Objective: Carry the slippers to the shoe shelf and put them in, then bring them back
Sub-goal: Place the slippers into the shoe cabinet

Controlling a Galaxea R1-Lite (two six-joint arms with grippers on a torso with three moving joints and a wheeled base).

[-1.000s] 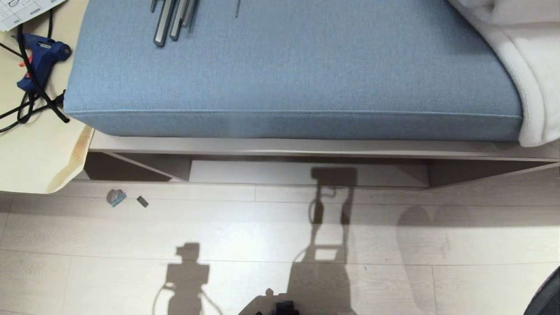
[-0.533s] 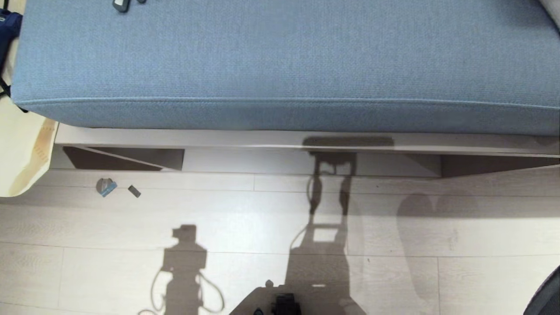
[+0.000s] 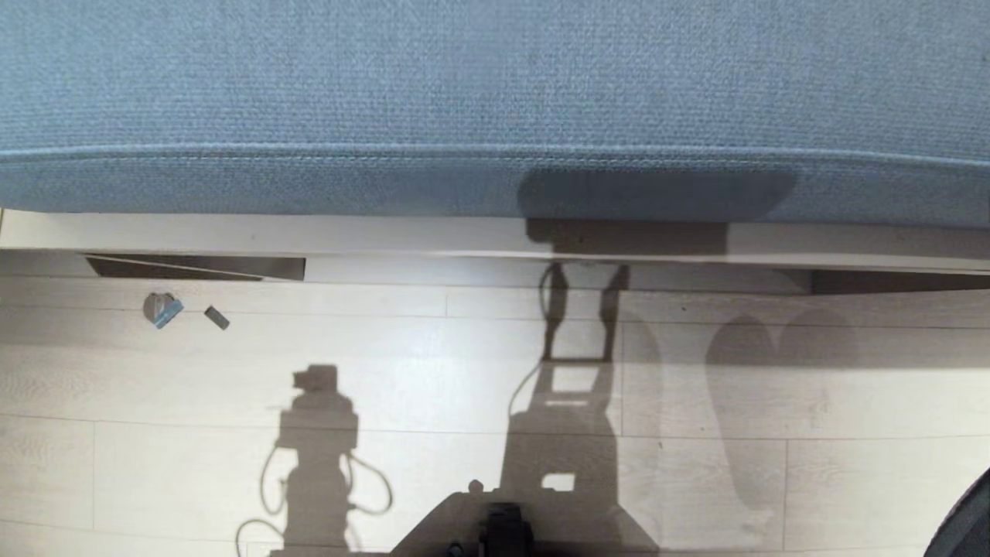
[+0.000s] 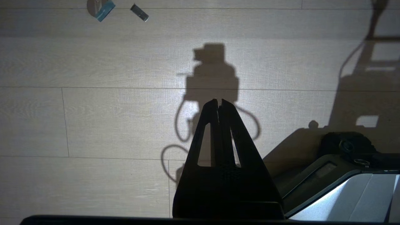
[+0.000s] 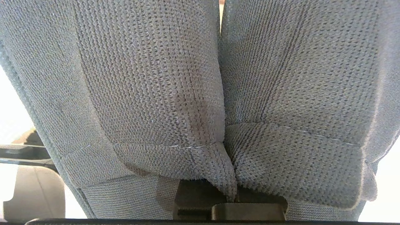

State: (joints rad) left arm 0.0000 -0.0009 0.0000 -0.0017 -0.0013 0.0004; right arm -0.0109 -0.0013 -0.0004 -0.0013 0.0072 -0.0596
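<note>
Left gripper closed, empty (right gripper clamped too)

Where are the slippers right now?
The slippers hang side by side from the right tool, filling the right wrist view; only a dark edge of them is in the head view, which shows the shoe shelf under the blue cushion.

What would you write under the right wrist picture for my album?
Two grey knitted slippers hang side by side, pinched in the right gripper.
</note>
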